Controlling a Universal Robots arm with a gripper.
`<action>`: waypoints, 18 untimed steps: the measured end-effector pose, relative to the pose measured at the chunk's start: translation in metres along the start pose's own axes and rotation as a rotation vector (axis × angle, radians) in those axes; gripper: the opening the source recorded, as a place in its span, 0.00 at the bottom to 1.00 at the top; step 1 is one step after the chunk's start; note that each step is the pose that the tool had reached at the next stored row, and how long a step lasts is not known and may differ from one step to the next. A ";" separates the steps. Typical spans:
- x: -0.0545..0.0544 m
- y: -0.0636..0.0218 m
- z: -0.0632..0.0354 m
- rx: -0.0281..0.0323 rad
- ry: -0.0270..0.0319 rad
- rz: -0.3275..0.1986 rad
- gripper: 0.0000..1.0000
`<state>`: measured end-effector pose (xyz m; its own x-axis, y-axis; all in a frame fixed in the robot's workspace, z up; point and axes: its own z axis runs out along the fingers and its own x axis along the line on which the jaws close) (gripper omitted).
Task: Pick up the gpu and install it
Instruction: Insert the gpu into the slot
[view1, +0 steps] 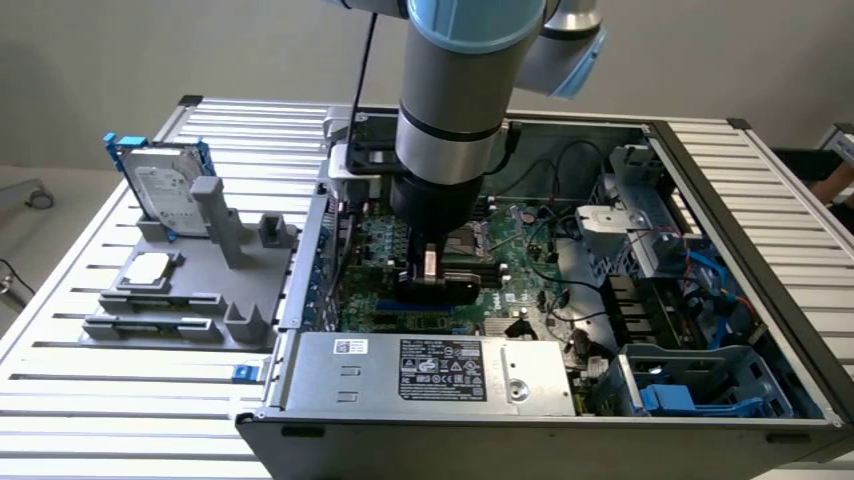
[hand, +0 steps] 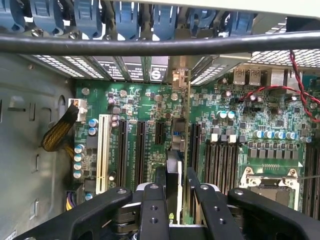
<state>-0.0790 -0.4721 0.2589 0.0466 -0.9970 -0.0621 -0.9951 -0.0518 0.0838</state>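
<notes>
Arm (view1: 454, 100) reaching down into open computer case (view1: 761, 180) on slatted table (view1: 94, 410); fingers (hand: 152, 200) clamped on gpu (hand: 174, 167), one each side of the card; gpu held upright on edge over green motherboard (hand: 130, 100), between black expansion slots (hand: 122, 150) and memory slots (hand: 220, 160); silver bracket end pointing toward rear slot covers (hand: 140, 67); cannot tell whether card edge sits in a slot or just above one; power supply (view1: 427, 370) along case wall nearest exterior camera; hard drive in blue frame (view1: 167, 185) standing in grey holder (view1: 187, 290) on table, at exterior view's left, well apart from fingers.
</notes>
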 end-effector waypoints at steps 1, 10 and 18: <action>0.000 0.0000 0.0000 -0.0001 0.0001 0.000 0.27; 0.000 -0.0009 -0.0002 -0.0001 0.0002 -0.002 0.27; 0.000 -0.0022 -0.0003 -0.0001 0.0001 -0.001 0.27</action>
<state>-0.0768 -0.4722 0.2590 0.0481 -0.9969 -0.0621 -0.9951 -0.0532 0.0838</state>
